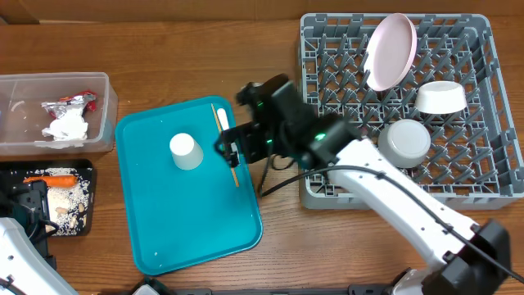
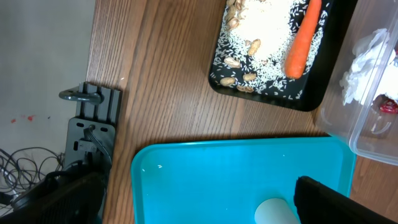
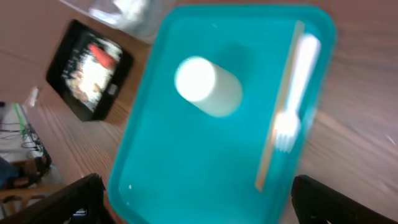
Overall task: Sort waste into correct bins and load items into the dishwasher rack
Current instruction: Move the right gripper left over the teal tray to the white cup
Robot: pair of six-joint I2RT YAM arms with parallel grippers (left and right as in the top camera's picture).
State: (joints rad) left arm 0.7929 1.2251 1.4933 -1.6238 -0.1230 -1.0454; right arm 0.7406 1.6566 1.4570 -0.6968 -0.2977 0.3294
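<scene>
Right jaws hung wide and empty above the teal tray (image 1: 164,238), over the white fork (image 3: 298,81) and wooden stick (image 3: 267,162); the cup (image 1: 186,152) sat beside them. Left jaws gaped too, empty, near the black tray (image 2: 311,99) on the bench. The plate (image 1: 390,51) and two bowls (image 1: 440,97) stood in the rack (image 1: 483,49).

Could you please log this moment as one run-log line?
right gripper open near fork | cup, fork on teal tray | plate, two bowls in rack | scraps, carrot in black tray | napkin, wrapper in clear tub
</scene>
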